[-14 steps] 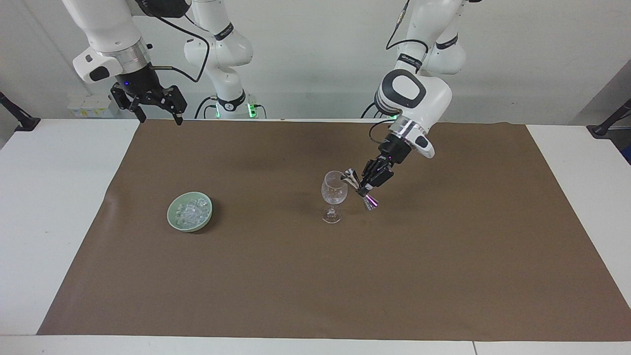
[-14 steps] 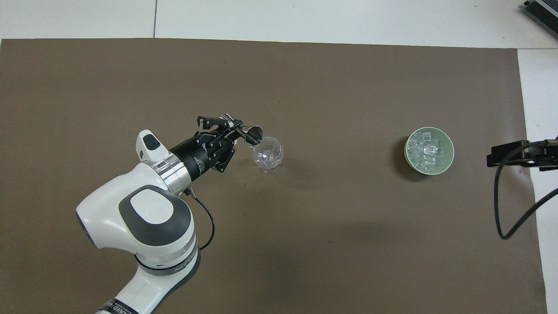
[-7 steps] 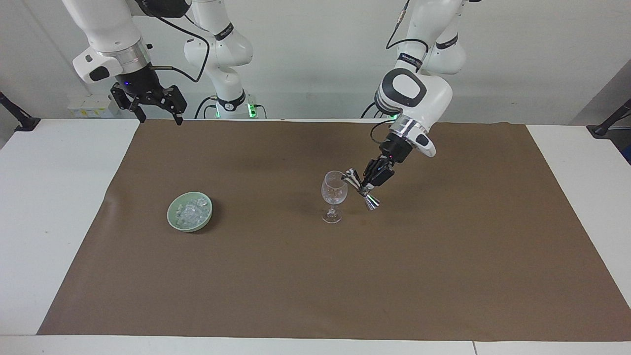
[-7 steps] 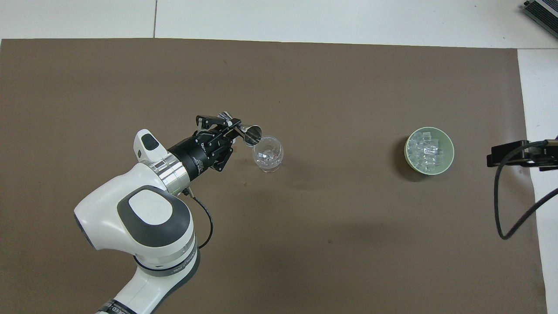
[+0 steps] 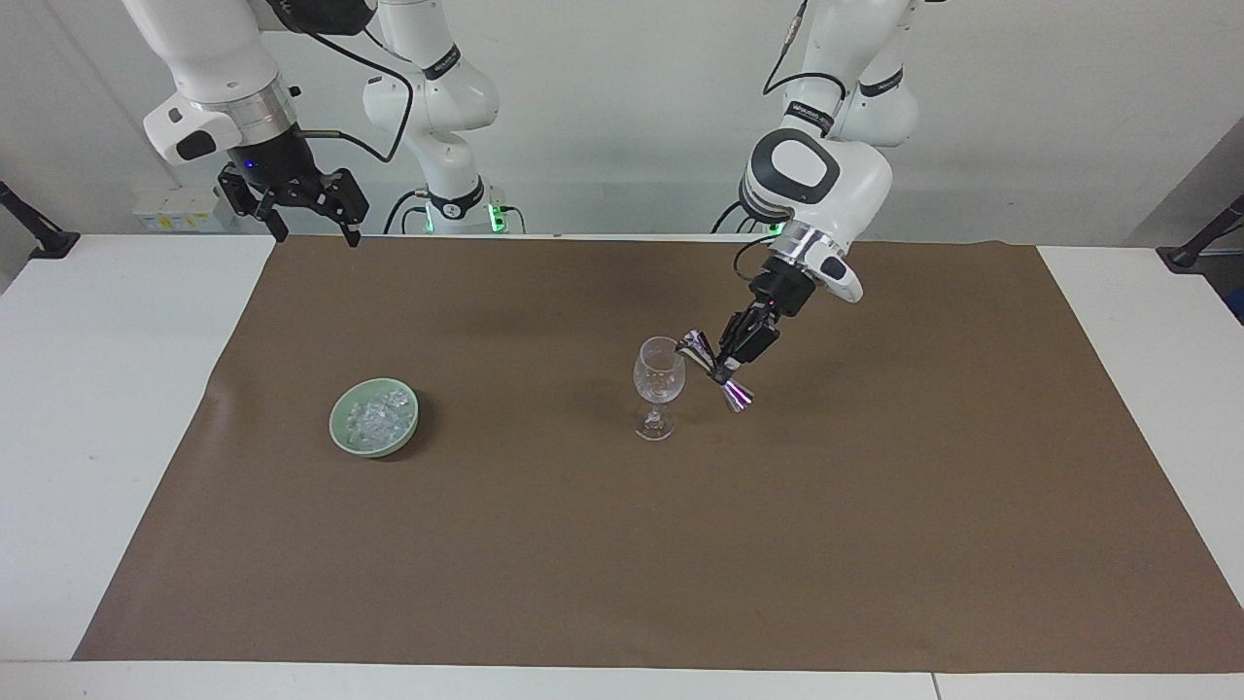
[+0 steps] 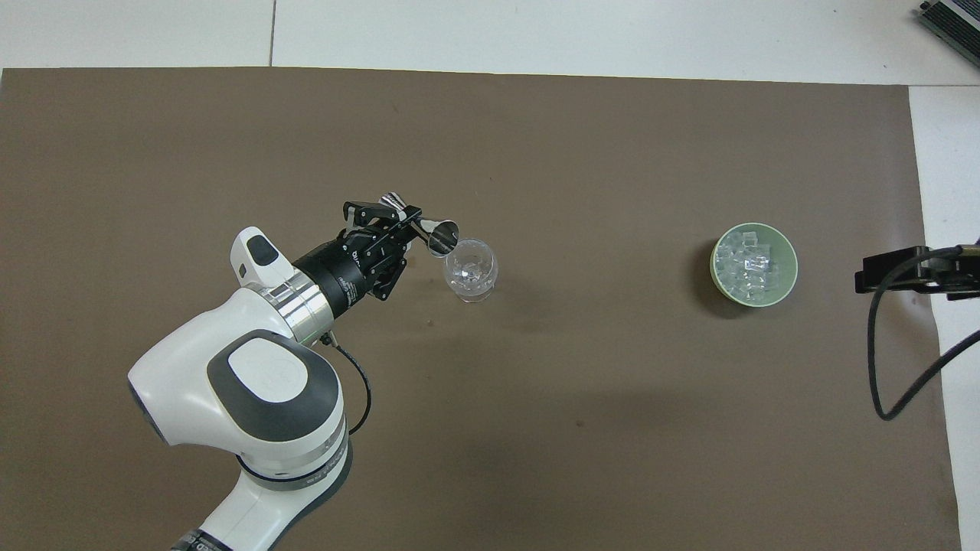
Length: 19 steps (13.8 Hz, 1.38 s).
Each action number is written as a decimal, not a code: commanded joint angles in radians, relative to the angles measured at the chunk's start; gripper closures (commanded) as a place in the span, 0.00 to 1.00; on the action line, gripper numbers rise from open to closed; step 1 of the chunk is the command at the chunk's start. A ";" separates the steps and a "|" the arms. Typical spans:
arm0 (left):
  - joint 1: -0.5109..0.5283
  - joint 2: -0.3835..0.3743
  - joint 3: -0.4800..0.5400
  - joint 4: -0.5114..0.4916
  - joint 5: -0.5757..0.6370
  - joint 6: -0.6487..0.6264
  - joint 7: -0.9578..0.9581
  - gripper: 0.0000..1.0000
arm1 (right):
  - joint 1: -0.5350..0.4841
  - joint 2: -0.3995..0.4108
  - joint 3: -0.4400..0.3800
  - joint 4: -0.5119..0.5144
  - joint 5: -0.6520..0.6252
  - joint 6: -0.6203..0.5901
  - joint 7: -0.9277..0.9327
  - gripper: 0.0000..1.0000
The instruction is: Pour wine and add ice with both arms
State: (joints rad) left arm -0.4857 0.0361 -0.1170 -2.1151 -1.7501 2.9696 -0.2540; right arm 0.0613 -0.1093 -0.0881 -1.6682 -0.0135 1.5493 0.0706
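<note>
Your left pincer [image 5: 724, 367] is clamped shut on the waist of a small metal jigger [image 5: 716, 371], which it holds tilted, one cup angled up beside the rim of the wine glass [image 5: 658, 385] and the other cup pointing down and away; from overhead the jigger [image 6: 429, 229] has its open mouth just at the edge of the glass [image 6: 470, 270], though you cannot tell whether metal touches glass. The glass stands upright on its foot near the middle of the brown mat [image 5: 622, 544] that covers the worktop [image 5: 97, 408]. Toward the right arm's end of the mat, well apart from the glass, sits a pale green bowl [image 5: 342, 428] with the ice [image 5: 377, 415] heaped inside it. Your right pincer [image 5: 309, 230] waits with its fingers spread wide and nothing between them, up over the mat's side edge beyond the bowl
</note>
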 commanded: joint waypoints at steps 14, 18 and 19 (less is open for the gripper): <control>-0.069 0.002 0.008 0.017 0.038 0.100 0.047 1.00 | -0.005 -0.024 0.002 -0.027 0.017 0.008 -0.014 0.00; -0.076 0.005 0.007 0.023 0.058 0.111 0.048 1.00 | -0.005 -0.024 0.002 -0.027 0.017 0.008 -0.014 0.00; -0.076 0.005 0.008 0.023 0.067 0.111 0.048 1.00 | -0.005 -0.024 0.002 -0.027 0.017 0.008 -0.014 0.00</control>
State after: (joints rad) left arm -0.5404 0.0362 -0.1226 -2.1072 -1.6982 3.0536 -0.2131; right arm 0.0613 -0.1093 -0.0881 -1.6682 -0.0135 1.5493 0.0706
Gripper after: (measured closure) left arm 0.780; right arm 0.000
